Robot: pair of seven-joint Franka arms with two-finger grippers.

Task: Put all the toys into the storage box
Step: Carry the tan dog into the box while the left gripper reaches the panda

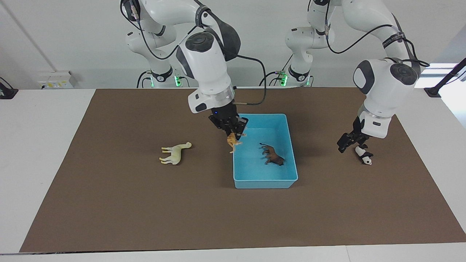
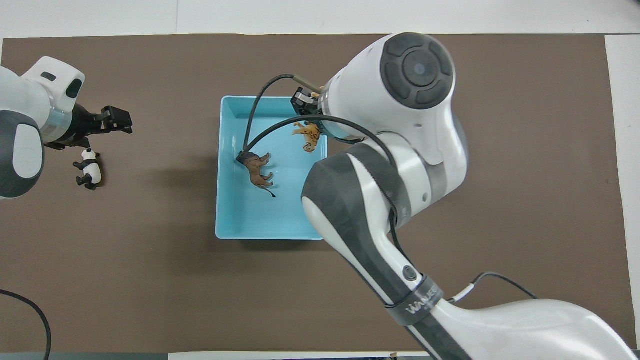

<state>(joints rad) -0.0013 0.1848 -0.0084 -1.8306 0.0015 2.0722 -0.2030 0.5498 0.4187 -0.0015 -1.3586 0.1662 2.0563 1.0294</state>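
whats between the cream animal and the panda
The storage box with the lion in it, and the right gripper holding the tiger; facing view.

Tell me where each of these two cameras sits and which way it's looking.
Facing view: high across the table, looking back at the robots; both arms show whole, bases at top.
Overhead view: high above the robots' end, looking steeply down; the right arm fills the lower part, the left wrist shows at the edge.
Both show the storage box, lion, panda, and tiger in the right hand.

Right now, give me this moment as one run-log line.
right gripper: holds orange striped tiger over light blue storage box rim | left gripper: above panda | brown lion: boxed | cream long-necked animal: on mat
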